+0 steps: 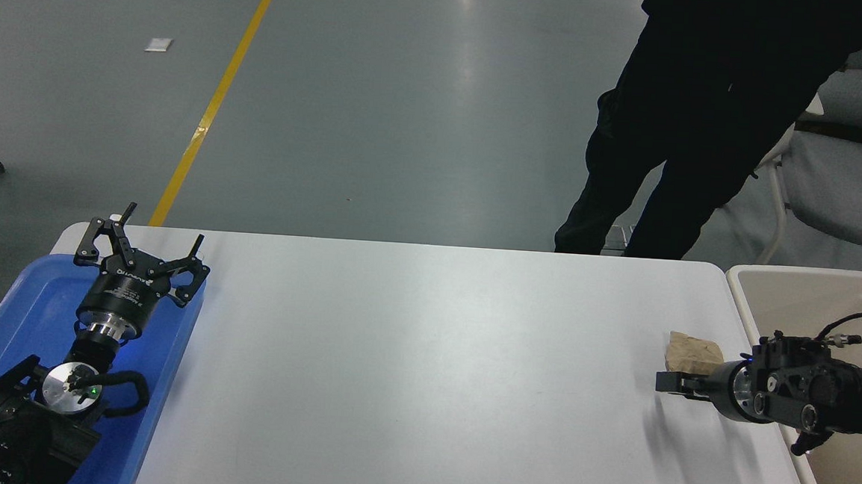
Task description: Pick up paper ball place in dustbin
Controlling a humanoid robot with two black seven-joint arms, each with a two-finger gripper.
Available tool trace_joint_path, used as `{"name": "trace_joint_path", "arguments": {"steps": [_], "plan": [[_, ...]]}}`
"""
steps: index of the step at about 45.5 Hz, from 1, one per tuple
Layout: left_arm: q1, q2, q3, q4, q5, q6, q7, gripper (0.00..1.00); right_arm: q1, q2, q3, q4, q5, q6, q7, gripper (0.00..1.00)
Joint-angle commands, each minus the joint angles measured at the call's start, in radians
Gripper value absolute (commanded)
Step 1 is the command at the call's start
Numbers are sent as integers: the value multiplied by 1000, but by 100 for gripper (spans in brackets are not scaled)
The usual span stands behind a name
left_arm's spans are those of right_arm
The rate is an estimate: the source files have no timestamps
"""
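Note:
The tan-brown paper ball (pixel 694 351) is near the table's right edge, just left of the cream-beige dustbin (pixel 744 291). My right gripper (pixel 673 382) reaches in from the right edge over the bin's rim and points left. Its dark tip lies against the ball's near side and covers the ball's lower edge. Whether the ball is held or only beside the gripper does not show. My left gripper (pixel 143 243) is parked at the lower left over a blue tray, fingers spread open and empty.
The blue tray (pixel 19 299) sits on the table's left end under the left arm. A person in dark clothes (pixel 677 137) stands beyond the far edge at the right. A grey chair (pixel 846 185) stands behind the bin.

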Motion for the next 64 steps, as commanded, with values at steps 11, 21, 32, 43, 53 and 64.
{"name": "trace_joint_path", "arguments": {"steps": [11, 21, 32, 43, 53, 64], "plan": [[0, 0, 0, 0, 1, 0, -3, 99, 10, -9, 6, 6, 3, 3, 1, 100], [0, 0, 2, 0, 1, 0, -3, 99, 11, -9, 6, 6, 3, 3, 1, 100], [0, -2, 0, 0, 1, 0, -3, 99, 11, -9, 7, 6, 9, 4, -1, 100], [0, 0, 0, 0, 1, 0, -3, 99, 11, -9, 9, 9, 38, 6, -1, 100], [0, 0, 2, 0, 1, 0, -3, 99, 6, -30, 9, 13, 38, 6, -1, 100], [0, 0, 2, 0, 1, 0, -3, 99, 5, -35, 9, 13, 38, 6, -1, 100]]}}
